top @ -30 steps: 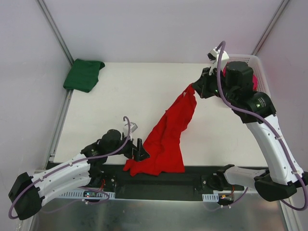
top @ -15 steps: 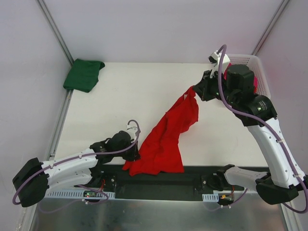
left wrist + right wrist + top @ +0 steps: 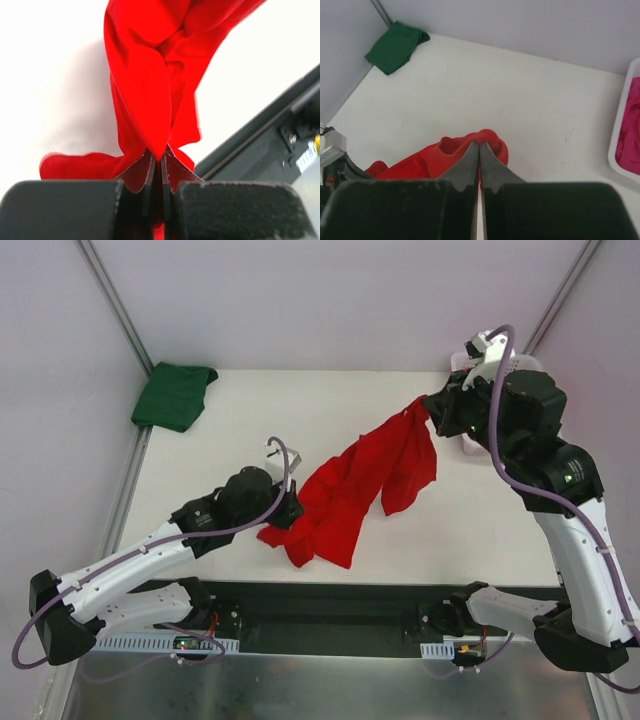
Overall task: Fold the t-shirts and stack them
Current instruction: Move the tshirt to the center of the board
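T-shirts, three counted, none stacked.
Green t-shirt (image 3: 175,395): one, folded, lay at far left corner of desk (image 3: 280,430); judged done.
Red t-shirt (image 3: 360,490): one, unfolded, stretched over desk middle between both arms. Left gripper (image 3: 290,512) clenched on its near end, right gripper (image 3: 432,412) clenched on its far end.
Pink t-shirt (image 3: 630,125): one, crumpled in white basket (image 3: 615,140) at right, not yet begun.
Judged remaining: fold red, fold pink, stack all three.
Grippers, two; basket, one.
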Robot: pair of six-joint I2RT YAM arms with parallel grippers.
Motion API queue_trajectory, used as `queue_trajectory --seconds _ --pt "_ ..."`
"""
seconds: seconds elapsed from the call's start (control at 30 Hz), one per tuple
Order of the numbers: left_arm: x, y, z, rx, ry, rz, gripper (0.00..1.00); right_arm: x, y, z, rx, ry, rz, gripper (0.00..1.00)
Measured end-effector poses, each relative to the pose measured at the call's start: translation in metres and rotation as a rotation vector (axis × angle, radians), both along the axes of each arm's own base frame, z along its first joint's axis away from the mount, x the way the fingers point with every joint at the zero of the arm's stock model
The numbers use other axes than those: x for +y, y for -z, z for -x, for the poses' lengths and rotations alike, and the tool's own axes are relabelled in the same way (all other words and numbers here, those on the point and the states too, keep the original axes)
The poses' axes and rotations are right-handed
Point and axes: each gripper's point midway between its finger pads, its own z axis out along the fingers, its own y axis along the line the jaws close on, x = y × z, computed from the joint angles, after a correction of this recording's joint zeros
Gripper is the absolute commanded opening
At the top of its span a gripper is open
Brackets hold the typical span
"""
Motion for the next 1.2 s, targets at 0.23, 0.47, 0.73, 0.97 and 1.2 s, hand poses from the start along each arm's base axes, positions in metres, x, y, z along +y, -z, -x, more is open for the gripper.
queue_trajectory --seconds 0.23,0.47,0.73,0.97,1.2 --pt "0.013 -0.06 -0.031 -0.196 -0.063 -0.07 0.0 -0.022 -0.029 0.011 -0.108 0.066 -0.01 0.02" --pt "0.043 -0.051 -0.042 -0.236 -0.137 -0.233 0.0 -0.032 -0.025 0.006 -0.117 0.114 0.03 0.02" --pt "0.073 -0.043 -0.054 -0.268 -0.233 -0.38 0.0 -0.038 -0.002 -0.014 -0.074 0.183 0.108 0.02" --pt "0.087 -0.027 -0.068 -0.251 -0.287 -0.489 0.0 -0.039 0.043 -0.045 0.025 0.26 0.224 0.02" --pt "0.094 -0.007 -0.08 -0.219 -0.303 -0.593 0.0 -0.042 0.073 -0.078 0.07 0.348 0.319 0.02"
